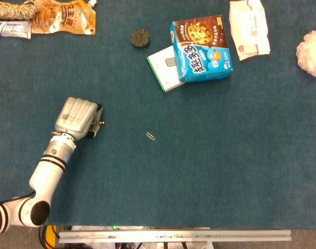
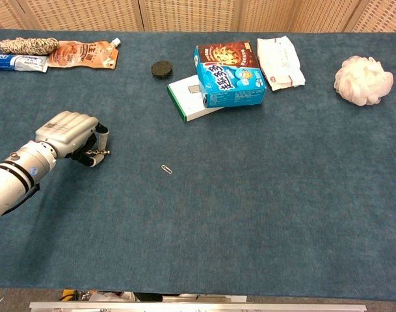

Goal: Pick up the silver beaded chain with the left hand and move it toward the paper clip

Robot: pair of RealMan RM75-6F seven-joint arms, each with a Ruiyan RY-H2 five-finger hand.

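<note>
My left hand (image 1: 78, 118) (image 2: 69, 132) sits low over the blue cloth at the left, fingers curled under its silver back. A short end of the silver beaded chain (image 1: 99, 123) (image 2: 100, 153) pokes out from under the fingertips on the side facing the clip; more of it shows in the gap between the curled fingers. The small paper clip (image 1: 151, 136) (image 2: 166, 169) lies flat on the cloth to the right of the hand, a clear gap away. My right hand appears in neither view.
At the back stand a blue cookie box (image 1: 201, 47) on a green-and-white box (image 1: 165, 66), a black round disc (image 1: 140, 38), a white wipes pack (image 1: 249, 28), a white bath puff (image 1: 312, 44), an orange pouch (image 1: 64, 15), toothpaste (image 1: 10, 28) and a woven roll (image 2: 27, 45).
</note>
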